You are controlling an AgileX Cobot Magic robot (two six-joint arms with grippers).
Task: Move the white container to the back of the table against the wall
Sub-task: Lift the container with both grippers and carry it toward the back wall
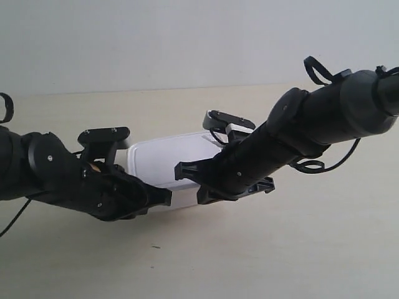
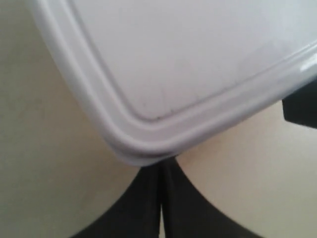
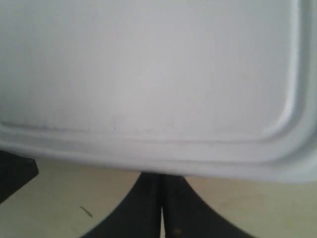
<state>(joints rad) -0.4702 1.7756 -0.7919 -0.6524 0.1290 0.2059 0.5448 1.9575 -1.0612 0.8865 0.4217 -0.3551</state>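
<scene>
The white container lies flat on the table, lid on, well short of the wall. In the left wrist view my left gripper is shut, its tips meeting a rounded corner of the container. The right gripper is shut too, its tips touching the long rim of the container. Seen from the exterior, the left gripper sits at the box's near corner and the right gripper at its near edge, both arms lying low over the table.
Bare table stretches between the container and the wall. A tiny dark speck lies on the table in front of the arms. Cables loop off the arm at the exterior view's right. The other gripper shows as a dark block.
</scene>
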